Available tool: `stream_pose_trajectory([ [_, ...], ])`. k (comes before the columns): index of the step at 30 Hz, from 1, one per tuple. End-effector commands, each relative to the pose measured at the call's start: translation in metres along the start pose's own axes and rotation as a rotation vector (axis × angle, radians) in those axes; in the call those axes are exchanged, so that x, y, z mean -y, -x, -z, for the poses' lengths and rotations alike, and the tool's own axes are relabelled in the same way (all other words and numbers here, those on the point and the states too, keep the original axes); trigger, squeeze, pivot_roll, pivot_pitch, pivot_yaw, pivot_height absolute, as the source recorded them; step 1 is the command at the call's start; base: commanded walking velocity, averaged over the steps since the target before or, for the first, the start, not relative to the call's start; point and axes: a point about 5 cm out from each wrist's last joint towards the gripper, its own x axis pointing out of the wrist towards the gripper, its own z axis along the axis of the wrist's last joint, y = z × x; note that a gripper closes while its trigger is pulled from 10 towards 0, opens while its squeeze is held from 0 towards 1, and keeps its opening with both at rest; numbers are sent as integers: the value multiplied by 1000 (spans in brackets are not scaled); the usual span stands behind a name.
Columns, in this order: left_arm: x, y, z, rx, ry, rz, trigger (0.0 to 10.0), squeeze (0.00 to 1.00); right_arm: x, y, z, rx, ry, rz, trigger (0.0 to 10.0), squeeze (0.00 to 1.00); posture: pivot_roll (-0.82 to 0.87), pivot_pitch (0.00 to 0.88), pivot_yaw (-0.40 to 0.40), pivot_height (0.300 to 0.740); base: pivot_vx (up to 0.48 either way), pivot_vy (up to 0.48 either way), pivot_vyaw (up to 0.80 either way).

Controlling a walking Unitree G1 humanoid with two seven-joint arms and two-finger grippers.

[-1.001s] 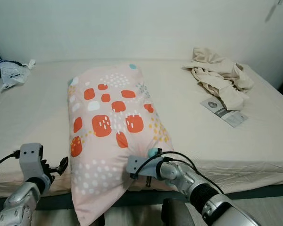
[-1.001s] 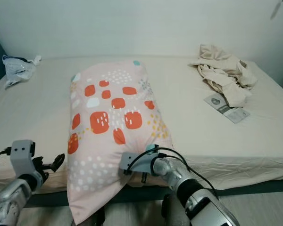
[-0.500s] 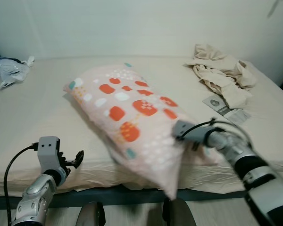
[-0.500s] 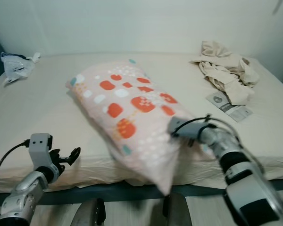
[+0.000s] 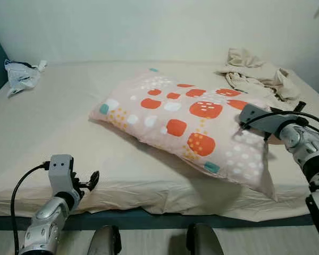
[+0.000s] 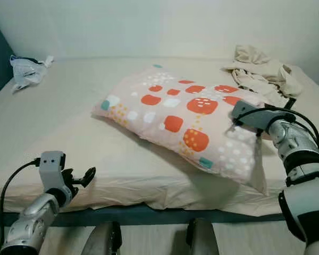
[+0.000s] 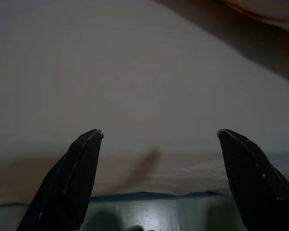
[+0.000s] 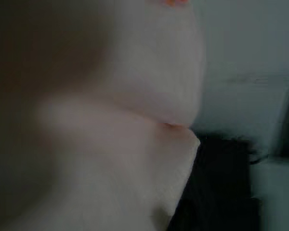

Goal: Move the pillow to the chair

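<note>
**Right end effector pinching pillow at bed's right side**

Right end effector grips the pillow at its right end, fingers pressed into the fabric; that corner hangs past the bed's front edge, the rest lies across the mattress. Left end effector hovers low by the bed's front edge, fingers spread, holding nothing.

Step, as judged: pillow being swung round to the right on the bed, carry not yet begun. No chair in sight, so next move likely calls for lifting the pillow clear and turning to find it.

Nearby: clothes heaped at the far right, just behind the right arm; bag far left. One-corner grip may let the pillow sag or slip.
</note>
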Motion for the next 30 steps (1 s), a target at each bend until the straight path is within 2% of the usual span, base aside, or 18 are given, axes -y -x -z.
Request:
stream_pose_trajectory([
  [1, 3, 2, 5, -14, -9, 1, 10000, 0, -6, 3, 20, -92, -140, -22, 10000, 0, 0, 123, -59, 592, 0, 0, 0],
  [2, 6, 2, 6, -14, -7, 5, 10000, 0, -17, 4, 21, -101, -272, -53, 10000, 0, 0, 123, -59, 592, 0, 0, 0],
  [3, 10, 1, 7, -16, -4, 12, 10000, 0, -27, 5, 24, -116, -419, -59, 10000, 639, 5, 124, -58, 592, 0, 0, 0],
  [4, 12, 1, 8, -17, -1, 18, 10000, 0, -34, 6, 28, -137, -522, -51, 10000, 1000, 11, 126, -55, 592, 0, 0, 0],
  [5, 12, 1, 8, -17, -1, 18, 10000, 0, -34, 6, 28, -137, -522, -51, 10000, 1000, 11, 126, -55, 592, 0, 0, 0],
  [6, 16, 1, 9, -20, -2, 29, 10000, 0, -41, 8, 34, -171, -612, -19, 10000, 1000, 12, 128, -49, 592, 0, 0, 0],
  [8, 17, 1, 9, -22, -2, 33, 10000, 0, -41, 8, 35, -179, -635, 7, 10000, 1000, 12, 130, -46, 592, 0, 0, 0],
  [14, 22, -6, 5, -27, 49, 60, 10000, 0, -22, 8, 35, -157, -786, 178, 10000, 1000, 9, 135, -39, 592, 0, 0, 0],
  [18, 25, -12, 2, -28, 111, 68, 10000, 0, -24, 4, 17, -64, -919, 135, 10000, 1000, 1, 140, -35, 592, 0, 0, 0],
  [19, 28, -17, 0, -31, 150, 73, 10000, 0, -31, 1, 2, 7, -997, 58, 10000, 373, -1, 144, -33, 592, 0, 0, 0],
  [20, 30, -21, -2, -33, 183, 76, 10000, 0, -38, 0, -10, 62, -1056, -10, 10000, 0, -3, 146, -31, 592, 0, 0, 0],
  [23, 42, -45, -12, -55, 342, 78, 10000, 0, -85, 4, -48, 171, -1136, -244, 10000, 0, -19, 169, -12, 592, 0, 0, 0],
  [24, 42, -45, -12, -55, 342, 78, 10000, 0, -85, 4, -48, 171, -1136, -244, 10000, 0, -19, 169, -12, 592, 0, 0, 0],
  [25, 51, -57, -18, -71, 422, 86, 10000, 43, -108, 11, -61, 195, -1173, -317, 10000, 0, -28, 188, 3, 592, 0, 0, 0],
  [27, 55, -60, -21, -77, 455, 94, 10000, 43, -116, 13, -65, 202, -1189, -335, 10000, 0, -28, 188, 3, 592, 0, 0, 0],
  [28, 62, -66, -26, -75, 506, 112, 10000, 1000, -127, 18, -71, 221, -1211, -359, 10000, 0, -40, 205, 17, 592, 0, 0, 0],
  [29, 62, -66, -26, -75, 506, 112, 10000, 1000, -127, 18, -71, 221, -1211, -359, 10000, 0, -40, 205, 17, 592, 0, 0, 0],
  [30, 71, -72, -34, -65, 574, 146, 10000, 1000, -138, 24, -78, 251, -1224, -383, 10000, 0, -50, 219, 29, 592, 0, 0, 0],
])
